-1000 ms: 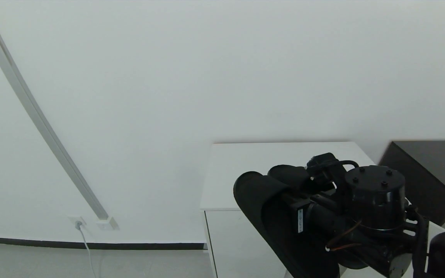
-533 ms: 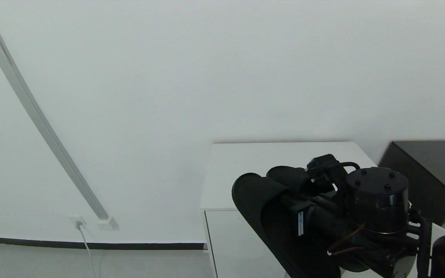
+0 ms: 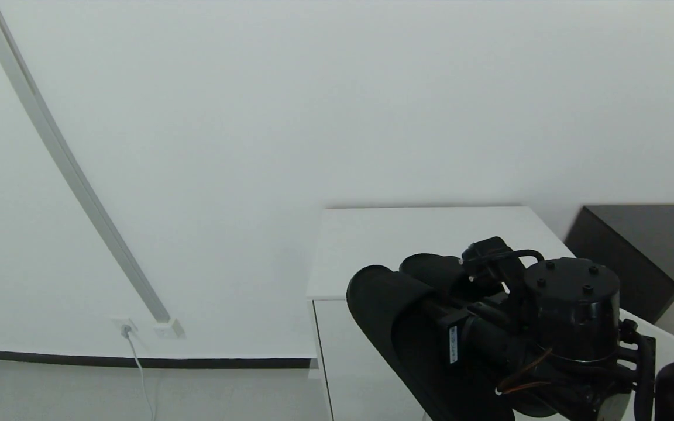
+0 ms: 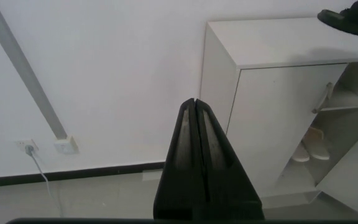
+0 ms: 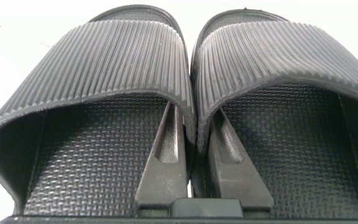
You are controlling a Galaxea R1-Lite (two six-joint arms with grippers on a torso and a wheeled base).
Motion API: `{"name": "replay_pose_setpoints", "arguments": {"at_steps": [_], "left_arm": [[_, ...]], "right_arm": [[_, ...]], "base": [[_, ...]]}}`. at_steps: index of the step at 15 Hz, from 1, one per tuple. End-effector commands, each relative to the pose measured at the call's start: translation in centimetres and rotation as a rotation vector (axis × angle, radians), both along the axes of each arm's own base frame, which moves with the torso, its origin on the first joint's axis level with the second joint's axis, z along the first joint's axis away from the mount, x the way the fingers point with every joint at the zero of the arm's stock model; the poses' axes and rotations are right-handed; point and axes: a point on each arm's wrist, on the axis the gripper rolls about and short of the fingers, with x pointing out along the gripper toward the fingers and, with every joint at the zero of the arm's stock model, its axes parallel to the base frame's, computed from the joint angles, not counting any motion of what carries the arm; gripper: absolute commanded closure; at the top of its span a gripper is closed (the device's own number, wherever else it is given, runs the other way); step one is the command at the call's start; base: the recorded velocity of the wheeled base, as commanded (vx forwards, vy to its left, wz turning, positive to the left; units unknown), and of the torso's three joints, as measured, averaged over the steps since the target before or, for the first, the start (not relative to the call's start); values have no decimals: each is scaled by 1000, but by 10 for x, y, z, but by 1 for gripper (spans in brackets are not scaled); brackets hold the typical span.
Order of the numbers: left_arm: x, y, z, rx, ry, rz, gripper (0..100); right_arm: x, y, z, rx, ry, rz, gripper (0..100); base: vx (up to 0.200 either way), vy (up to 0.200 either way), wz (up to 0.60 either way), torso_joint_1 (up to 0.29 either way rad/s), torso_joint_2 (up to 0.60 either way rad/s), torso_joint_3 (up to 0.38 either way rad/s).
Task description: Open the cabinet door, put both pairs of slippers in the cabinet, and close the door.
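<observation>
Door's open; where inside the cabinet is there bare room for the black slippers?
The upper shelf looks bare where visible. The bottom board, below the white slippers, also looks bare. The level holding that pair is crowded. Either bare spot may fit the black slippers.

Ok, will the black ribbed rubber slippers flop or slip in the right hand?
Likely stiff: the black ribbed rubber slippers show arched straps. Slipping seems unlikely; the right hand pinches textured rubber. They might splay, held only at inner edges.

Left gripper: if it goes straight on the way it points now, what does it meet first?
Probably the wall, just beside the cabinet's side; the shut left gripper aims there, but depth is unclear.
</observation>
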Motion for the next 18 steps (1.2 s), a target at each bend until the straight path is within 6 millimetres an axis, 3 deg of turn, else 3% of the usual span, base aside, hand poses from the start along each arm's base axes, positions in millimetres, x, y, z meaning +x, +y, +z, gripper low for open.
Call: {"name": "replay_pose_setpoints", "arguments": {"at_steps": [1, 3, 18], "left_arm": [[0, 0, 0, 0, 1, 0, 100], [0, 0, 0, 0, 1, 0, 100], [0, 0, 0, -2, 1, 1, 100]], "right_arm": [[-1, -1, 0, 0, 1, -1, 100], [-1, 0, -2, -7, 5, 1, 100], [-4, 2, -4, -15, 8, 14, 100]], "base": [[-200, 0, 0, -12, -2, 2], [-200, 0, 0, 2, 2, 5], [0, 0, 0, 0, 0, 0]]}}
